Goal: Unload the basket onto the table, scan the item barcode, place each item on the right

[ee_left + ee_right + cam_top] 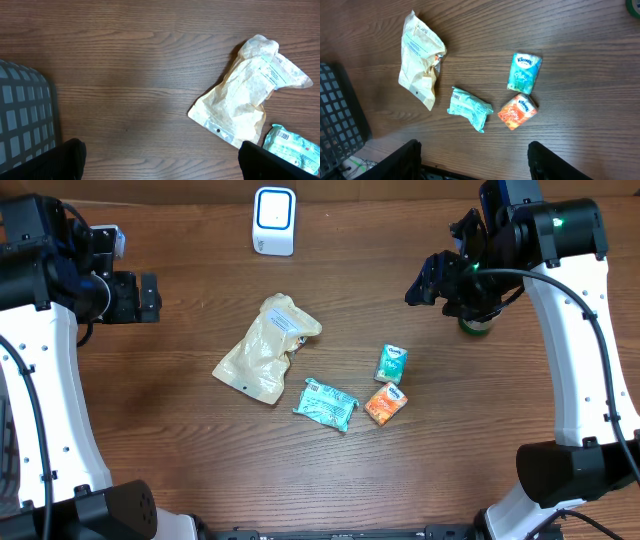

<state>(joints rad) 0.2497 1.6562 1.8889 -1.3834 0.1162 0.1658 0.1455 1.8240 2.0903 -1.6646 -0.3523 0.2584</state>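
Four items lie mid-table: a crumpled beige pouch [268, 345] [247, 95] [420, 60], a teal packet [326, 403] [470, 108] with a small barcode showing [292, 147], a teal Kleenex pack [391, 364] [524, 73] and an orange Kleenex pack [385, 403] [518, 111]. A white scanner [274, 220] stands at the table's back edge. My left gripper [145, 297] [160, 165] hovers open at the far left, well away from the pouch. Raised at the back right, my right gripper [418, 285] [475, 162] is open too. Neither holds anything.
A dark green round object [476, 323] [634, 7] sits on the table under my right arm. A grey mesh basket [25, 120] [340, 120] stands off the table's left side. Bare wood lies between the left gripper and the pouch.
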